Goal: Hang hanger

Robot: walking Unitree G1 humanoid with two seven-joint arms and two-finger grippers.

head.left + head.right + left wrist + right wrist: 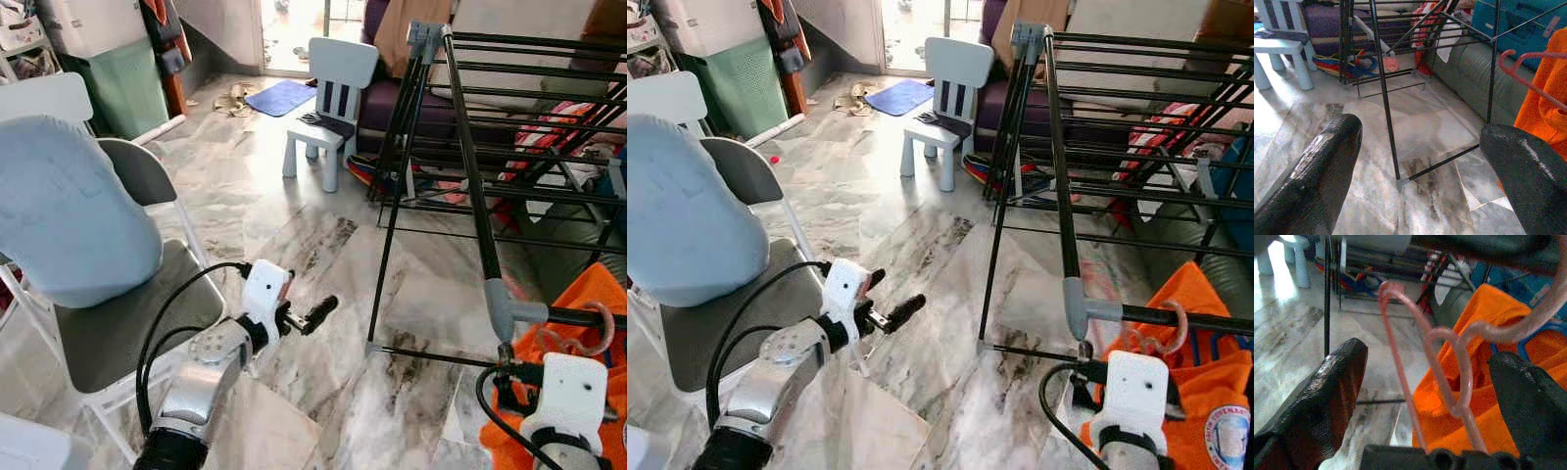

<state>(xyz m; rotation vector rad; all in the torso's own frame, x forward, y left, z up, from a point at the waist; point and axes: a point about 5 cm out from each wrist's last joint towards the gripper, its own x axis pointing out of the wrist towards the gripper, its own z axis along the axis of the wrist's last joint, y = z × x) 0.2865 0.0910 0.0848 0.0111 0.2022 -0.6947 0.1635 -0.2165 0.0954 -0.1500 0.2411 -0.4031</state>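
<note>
An empty pink hanger (600,331) has its hook over the top front rail of the black drying rack (472,157) at the right. My right gripper (524,375) sits just below that rail. In the right wrist view it is open, and the hanger's neck (1462,367) stands between its two spread fingers without either one touching it. My left gripper (893,292) is open and holds nothing. It hovers over the marble floor, left of the rack's foot (1399,182).
A grey folding chair (108,328) with a light-blue cushion (69,211) stands close on the left. A white child's chair (328,98) and a blue mat (279,96) lie farther back. Clothes lie behind the rack. Bare floor lies between the chair and the rack.
</note>
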